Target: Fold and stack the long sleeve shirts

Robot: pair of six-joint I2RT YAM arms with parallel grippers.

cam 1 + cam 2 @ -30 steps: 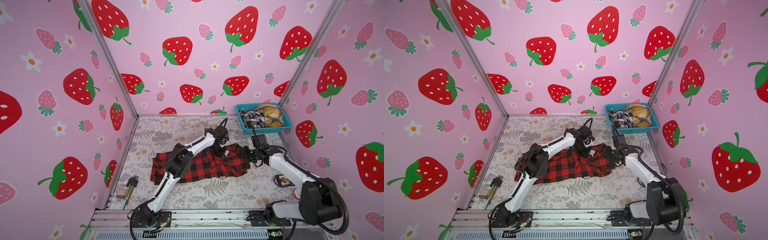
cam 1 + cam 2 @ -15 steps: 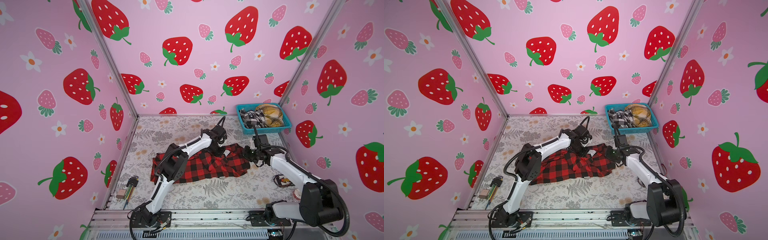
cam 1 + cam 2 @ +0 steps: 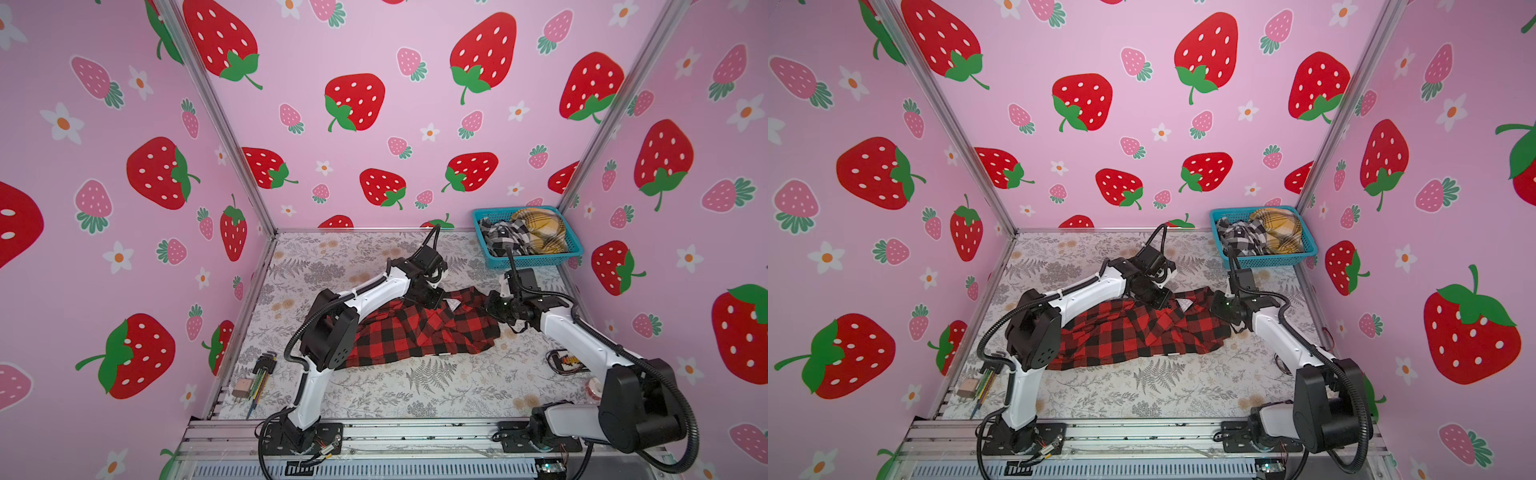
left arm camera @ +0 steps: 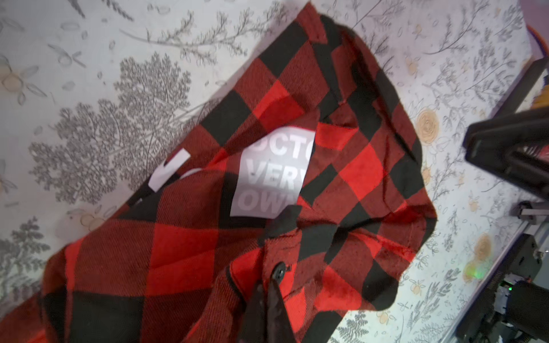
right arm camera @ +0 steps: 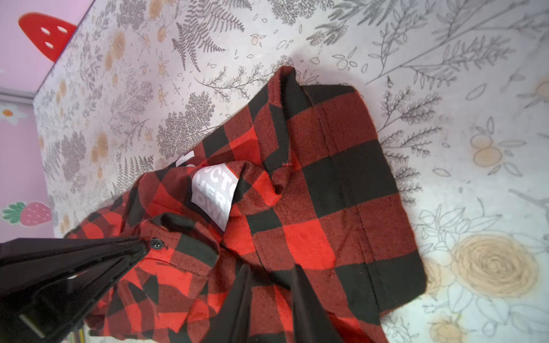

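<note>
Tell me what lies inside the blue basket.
A crumpled black-and-white shirt and a yellow shirt, both plaid. They fill the basket; its bottom, and anything beneath them, is covered.

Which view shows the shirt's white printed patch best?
Left wrist view: the patch is large, its letters readable. Right wrist view shows it smaller, half covered; both top views, only a white speck.

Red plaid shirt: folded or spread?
Neither cleanly: the red plaid shirt lies crumpled on the table, flaps overlapping in loose wrinkles, one part tented up where the left gripper pinches it.
</note>
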